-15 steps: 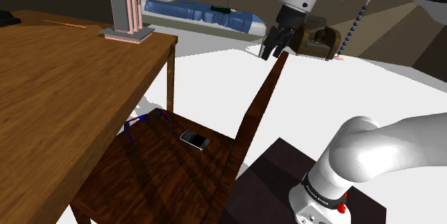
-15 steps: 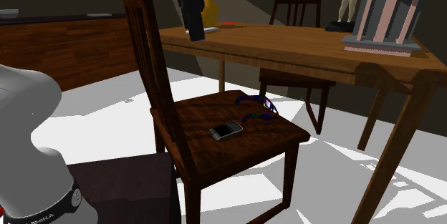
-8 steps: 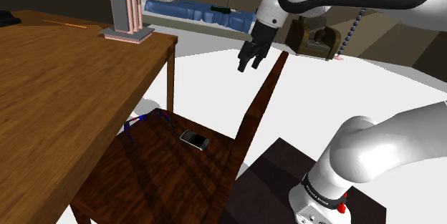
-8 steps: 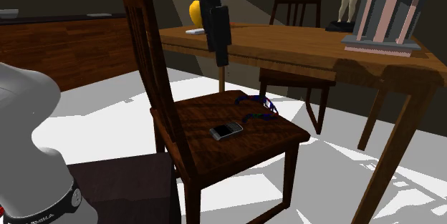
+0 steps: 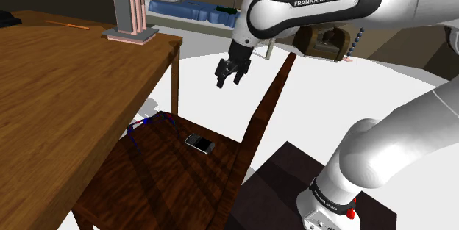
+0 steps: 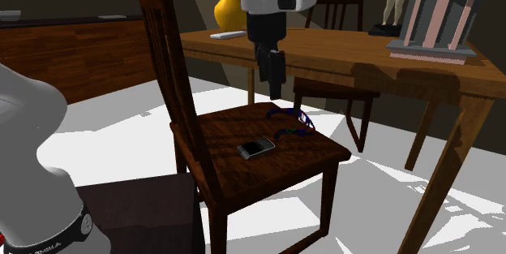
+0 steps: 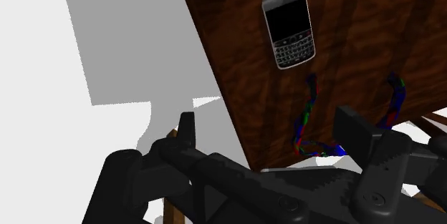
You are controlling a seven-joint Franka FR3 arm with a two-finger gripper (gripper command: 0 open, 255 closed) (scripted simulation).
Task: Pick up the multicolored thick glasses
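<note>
Pincer (image 5: 229, 74) being held above chair seat (image 5: 169, 173), fingers apart, nothing clasped. Multicolored glasses (image 6: 289, 122) being borne by seat, near phone (image 6: 256, 148).

glasses (image 7: 309, 106) multicoloured in blue, red, green; phone (image 7: 289, 28) silver and black; chair seat (image 7: 372, 36) dark brown, wood-grained.

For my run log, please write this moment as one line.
stage: pre-grasp | gripper: open, empty, above chair seat | multicolored glasses: on seat beside phone, not held
</note>
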